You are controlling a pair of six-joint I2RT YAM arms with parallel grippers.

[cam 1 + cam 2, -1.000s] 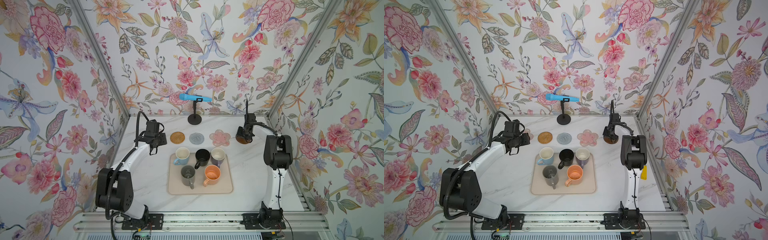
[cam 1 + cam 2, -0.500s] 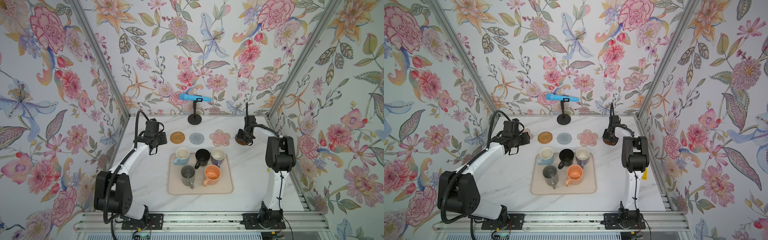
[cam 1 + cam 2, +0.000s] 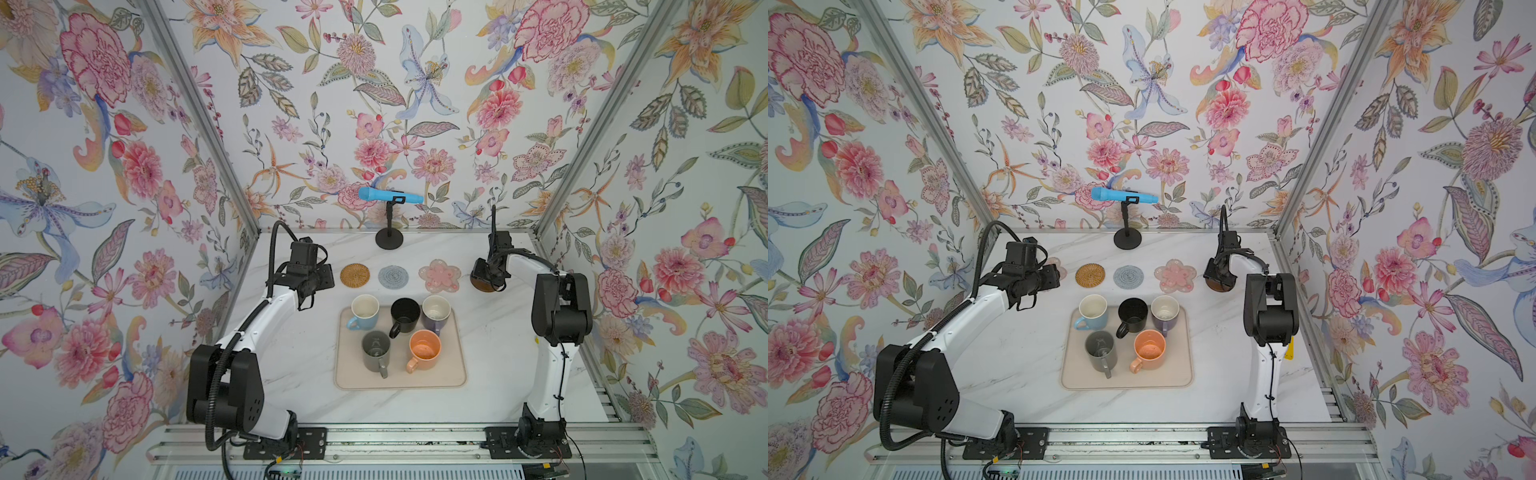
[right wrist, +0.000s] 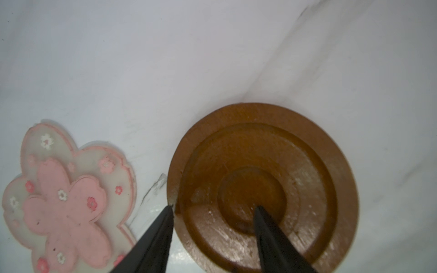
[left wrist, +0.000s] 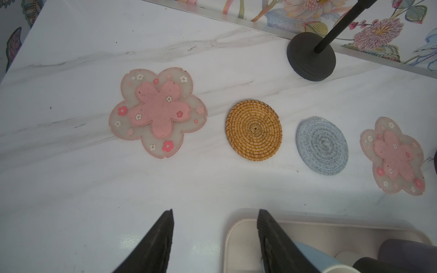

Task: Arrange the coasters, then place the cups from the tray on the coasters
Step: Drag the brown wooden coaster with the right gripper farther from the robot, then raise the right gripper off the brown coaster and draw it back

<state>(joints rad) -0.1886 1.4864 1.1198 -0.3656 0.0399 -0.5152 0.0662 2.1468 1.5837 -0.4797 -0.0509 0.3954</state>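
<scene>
1. Nearest the rail, the beige-pink tray (image 3: 440, 376) lies on the marble table (image 3: 498, 353) with all five cups upright inside it. The grey cup (image 3: 376, 349) and orange cup (image 3: 424, 349) are in the near row. The light blue cup (image 3: 364, 309), black cup (image 3: 404, 313) and purple cup (image 3: 436, 309) stand behind them.
2. The left gripper (image 5: 215, 210) hovers just off the tray's far left corner, fingers spread and empty (its wrist view shows tabletop, tray rim and part of the light blue cup beneath them).
3. Beyond the tray the coasters lie in a line across the table, each apart from its neighbour. A pink flower coaster (image 5: 158, 113) is at the left end, followed by the rattan coaster (image 3: 354, 275), the grey-blue coaster (image 3: 393, 276) and a second pink flower coaster (image 3: 439, 276). The brown disc (image 4: 295, 165) is at the right end.
4. The right gripper (image 4: 214, 206) stands low over the brown disc with its fingers parted. One tip is at the rim and the other over the centre. The disc lies flat, unpinched.
5. At the back wall stands a black stand (image 3: 389, 240).
</scene>
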